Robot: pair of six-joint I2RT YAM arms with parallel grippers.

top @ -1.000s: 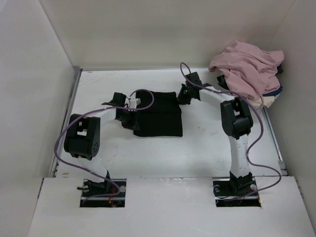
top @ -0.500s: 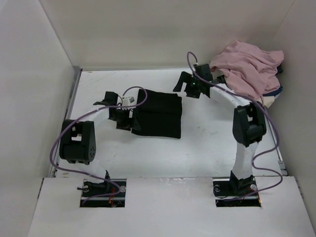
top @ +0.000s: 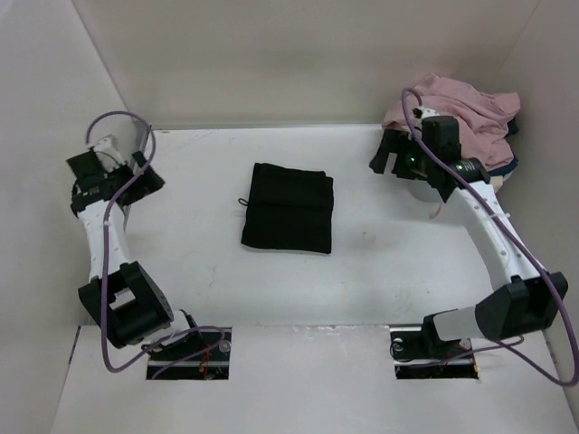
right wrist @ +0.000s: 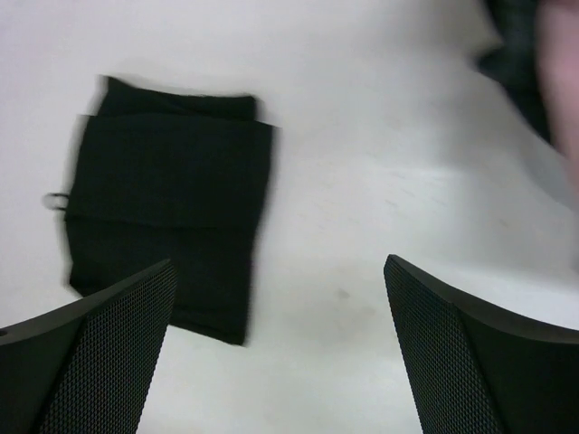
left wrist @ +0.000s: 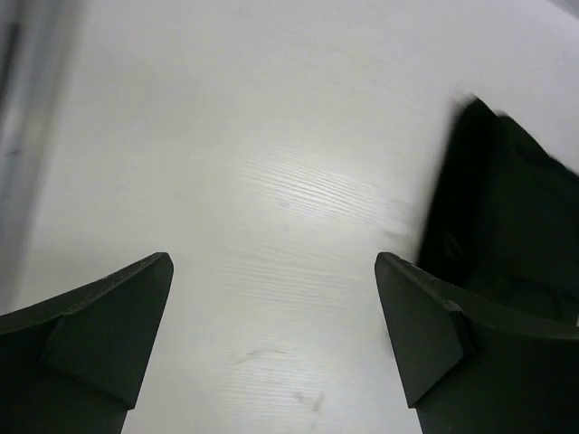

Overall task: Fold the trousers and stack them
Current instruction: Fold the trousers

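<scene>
We see the trousers [top: 288,208] folded on the bench [top: 199,262]; left hand [left wrist: 273,264] and right hand [right wrist: 279,264] are spread wide, holding nothing.

1. left gripper [top: 147,177] has pulled off the left edge of the folded black soft-cloth trousers [top: 288,208]. It is now at the far-left side of the white table [top: 199,271], well apart from them, jaws spread.
2. right gripper [top: 389,155] has left the trousers' far-right corner and now sits near the crumpled dusty-pink garment [top: 452,117].
3. Trousers are no longer touched or covered, and their left edge lies flat.
</scene>
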